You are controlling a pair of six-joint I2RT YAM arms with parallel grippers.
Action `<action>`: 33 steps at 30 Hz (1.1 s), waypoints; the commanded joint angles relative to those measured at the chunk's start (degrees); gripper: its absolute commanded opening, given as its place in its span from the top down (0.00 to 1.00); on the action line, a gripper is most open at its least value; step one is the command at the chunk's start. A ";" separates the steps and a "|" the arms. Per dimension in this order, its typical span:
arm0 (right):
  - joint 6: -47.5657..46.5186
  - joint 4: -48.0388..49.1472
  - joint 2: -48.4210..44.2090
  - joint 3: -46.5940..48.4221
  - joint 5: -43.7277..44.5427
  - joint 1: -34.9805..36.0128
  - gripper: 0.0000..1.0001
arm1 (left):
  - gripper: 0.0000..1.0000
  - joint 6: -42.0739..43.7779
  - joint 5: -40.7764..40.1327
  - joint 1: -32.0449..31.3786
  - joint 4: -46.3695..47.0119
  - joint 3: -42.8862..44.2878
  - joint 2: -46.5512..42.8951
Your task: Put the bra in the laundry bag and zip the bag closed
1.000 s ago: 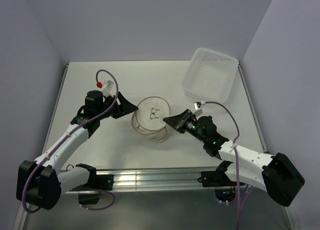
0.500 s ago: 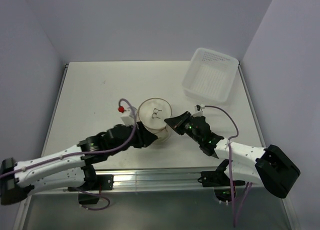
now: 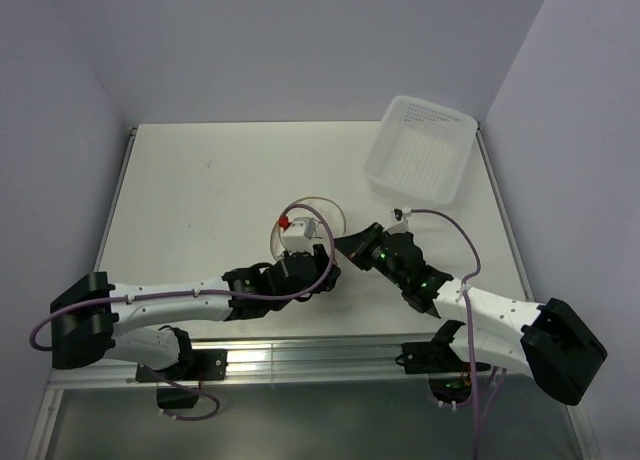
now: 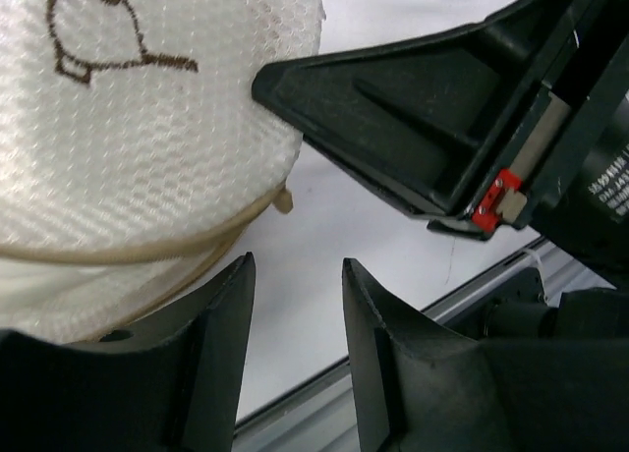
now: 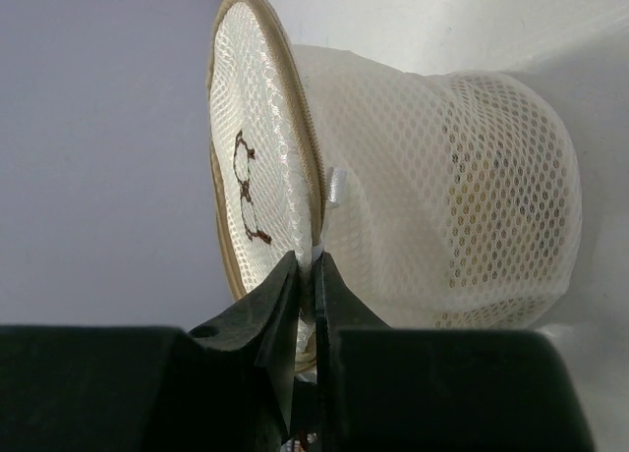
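Since a second ago the left arm (image 3: 170, 302) has swung in from the left side of the white table (image 3: 200, 180). It now lies stretched low along the near edge, with the left gripper (image 4: 297, 265) brought up beside the near side of the small round pop-up laundry bag (image 5: 423, 157) of whitish translucent mesh with brownish rim hoops. The right gripper (image 5: 313, 260) keeps its place at the bag's right edge.

The bag stands on the table between the two grippers. Its circular face, bearing a small dark spectacles-like mark (image 5: 246, 189), is turned upward.

The left gripper's jaws stand about half apart with only bare table showing in the gap, and they hold nothing. One finger (image 4: 221, 364) sits just below the bag's lower rim hoop; whether it touches the mesh I cannot tell.

The right gripper's jaws are pinched almost together on the thin edge of the bag at the rim of its circular face.

A white rectangular perforated plastic tray (image 3: 420, 150) lies at the far right corner, well apart from the bag.
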 commanded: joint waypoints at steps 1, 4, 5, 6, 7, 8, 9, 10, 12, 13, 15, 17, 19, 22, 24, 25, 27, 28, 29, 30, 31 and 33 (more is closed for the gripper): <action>-2.08 -0.30 -1.06 2.48 -0.36 0.48 1.00 | 0.53 1.23 -3.01 0.34 5.69 2.70 2.26; -2.17 0.14 -1.06 2.57 -1.50 0.39 1.00 | 0.53 2.46 -1.52 1.39 7.97 3.23 4.72; -2.17 0.23 -1.15 2.48 -1.68 0.39 1.00 | 0.54 2.81 -1.78 1.74 7.37 3.75 5.86; -2.34 0.14 -1.23 2.48 -1.85 0.39 1.00 | 0.54 3.51 -1.95 1.92 7.28 4.45 6.22; -2.52 -0.03 -1.41 2.48 -2.03 0.39 1.00 | 0.54 4.04 -2.22 2.01 7.45 4.63 6.40; -2.52 -0.21 -1.67 2.40 -2.20 0.39 1.00 | 0.54 4.31 -2.66 2.27 7.97 4.55 6.66; -2.60 -0.12 -1.76 2.40 -2.38 0.39 1.00 | 0.55 4.74 -2.83 2.45 8.15 4.63 6.75; -2.60 -0.03 -1.85 2.31 -2.56 0.39 1.00 | 0.55 4.92 -3.01 2.62 8.41 4.55 6.84; -2.52 0.14 -2.11 2.31 -3.08 0.39 1.00 | 0.55 5.45 -3.88 2.62 9.46 4.37 7.19; -2.52 0.14 -2.11 2.31 -3.35 0.39 1.00 | 0.56 5.62 -4.41 2.62 9.82 4.28 7.28; -2.34 0.41 -2.20 2.40 -4.14 0.39 1.00 | 0.58 6.24 -4.94 2.62 11.05 3.67 7.72; -2.25 0.75 -2.20 2.40 -4.23 0.39 1.00 | 0.61 6.59 -5.47 2.62 12.98 3.32 8.33; -2.17 0.85 -2.29 2.40 -5.71 0.39 1.00 | 0.66 6.59 -6.69 2.62 14.03 2.88 8.51; -2.08 0.76 -2.55 2.22 -6.25 0.39 1.00 | 0.72 7.21 -9.15 2.54 15.62 2.18 8.07; -1.90 0.85 -2.64 2.13 -6.77 0.48 1.00 | 0.67 7.73 -11.18 2.10 15.89 1.91 8.07; -1.81 0.93 -2.82 2.04 -6.95 0.48 1.00 | 0.65 7.65 -12.58 1.92 15.98 1.91 8.33; -1.55 1.11 -2.73 1.96 -7.13 0.65 1.00 | 0.61 7.39 -13.82 1.66 16.24 1.74 8.51; -1.55 0.85 -2.82 1.87 -7.04 0.91 1.00 | 0.61 7.38 -14.08 1.66 16.76 1.56 8.51; -1.46 0.85 -2.82 1.78 -7.04 1.00 1.00 | 0.63 7.38 -14.43 1.57 17.81 1.30 8.60; -1.46 0.93 -2.99 1.61 -7.04 1.09 1.00 | 0.65 7.38 -14.61 1.57 18.08 1.21 8.60; -1.46 0.93 -3.08 1.52 -7.04 1.18 1.00 | 0.67 7.47 -14.87 1.48 18.09 1.21 8.68; -1.55 0.58 -3.34 1.43 -6.95 1.18 1.00 | 0.83 7.82 -15.84 1.31 17.91 1.47 8.77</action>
